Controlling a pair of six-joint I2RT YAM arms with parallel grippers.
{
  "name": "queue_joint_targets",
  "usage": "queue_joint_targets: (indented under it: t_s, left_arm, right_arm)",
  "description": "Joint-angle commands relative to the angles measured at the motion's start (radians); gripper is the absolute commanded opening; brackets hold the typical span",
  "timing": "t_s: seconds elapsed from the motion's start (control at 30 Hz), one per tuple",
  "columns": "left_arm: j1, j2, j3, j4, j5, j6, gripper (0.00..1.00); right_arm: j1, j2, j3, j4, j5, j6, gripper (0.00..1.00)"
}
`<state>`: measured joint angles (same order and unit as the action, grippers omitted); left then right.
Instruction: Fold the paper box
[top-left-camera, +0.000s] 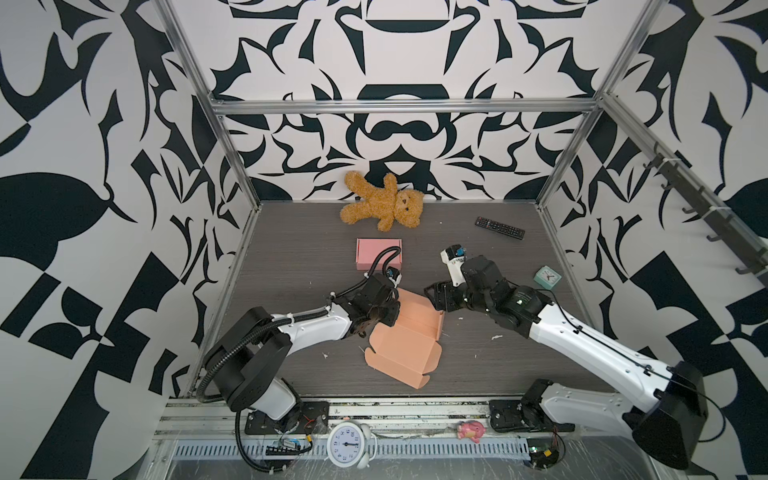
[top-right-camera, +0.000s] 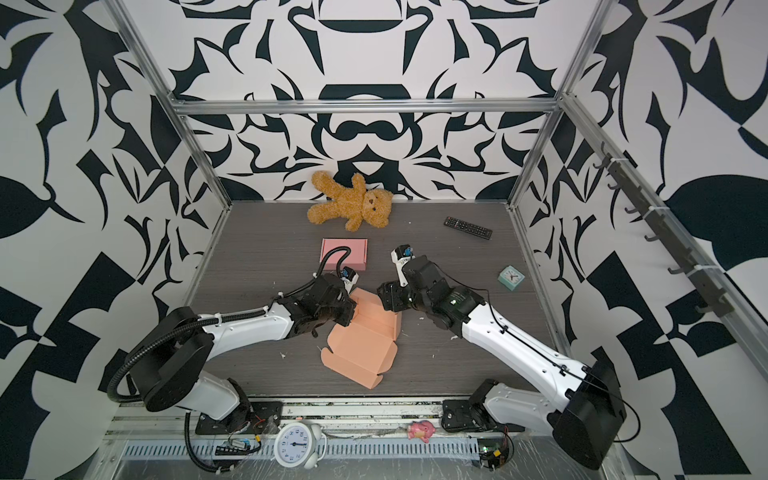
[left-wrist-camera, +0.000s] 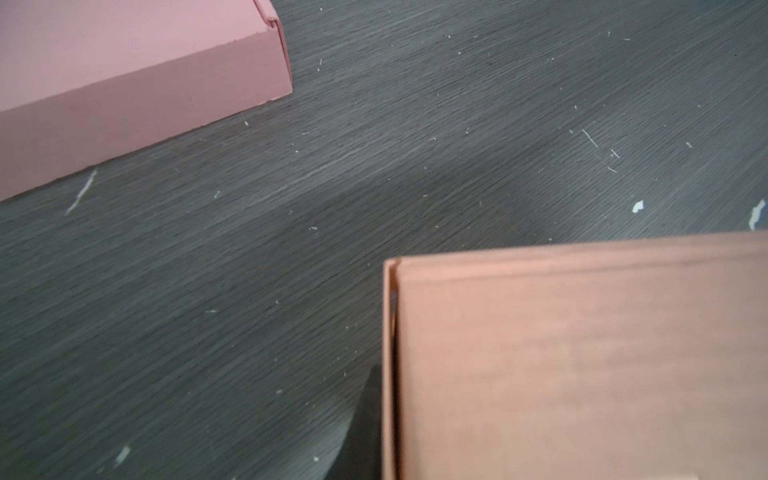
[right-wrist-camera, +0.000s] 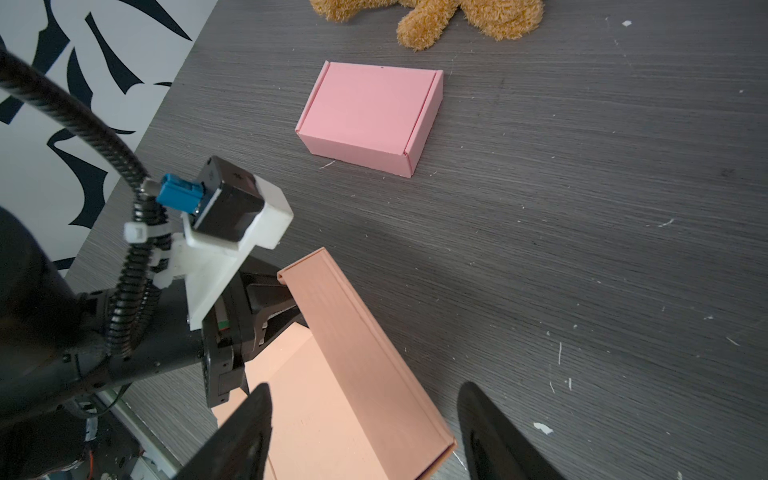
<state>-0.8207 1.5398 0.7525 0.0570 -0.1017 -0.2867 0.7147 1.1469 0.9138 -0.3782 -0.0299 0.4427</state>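
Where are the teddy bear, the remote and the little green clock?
teddy bear (top-left-camera: 377, 204): in a top view, on its tummy.
remote (top-left-camera: 500, 227): in a top view, on its buttons, mid-length.
green clock (top-left-camera: 547, 277): in a top view, on its face.

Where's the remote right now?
In both top views the remote lies at the far right corner of the table, right of the teddy bear and beyond the teal clock.

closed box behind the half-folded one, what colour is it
Light pink. The closed box shows best in the right wrist view.
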Motion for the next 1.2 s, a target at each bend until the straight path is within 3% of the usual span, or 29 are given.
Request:
queue_joint_targets:
  t_s: [0.0,0.6,1.17]
  left_arm:
    - [-0.006,0.024,0.028,0.015,-0.006,0.008,0.13]
    - [-0.031,0.019,0.018,0.023,-0.002,-0.002,0.18]
    - [-0.046,-0.069,-0.047,0.021,0.034,-0.046,0.39]
  right_arm:
    - [-0.003,-0.008,0.005,-0.009,0.021,-0.022,0.72]
    - [-0.003,0.050,0.048,-0.083,0.016,-0.111,0.70]
    - [0.003,0.020,0.055,-0.083,-0.051,-0.162,0.73]
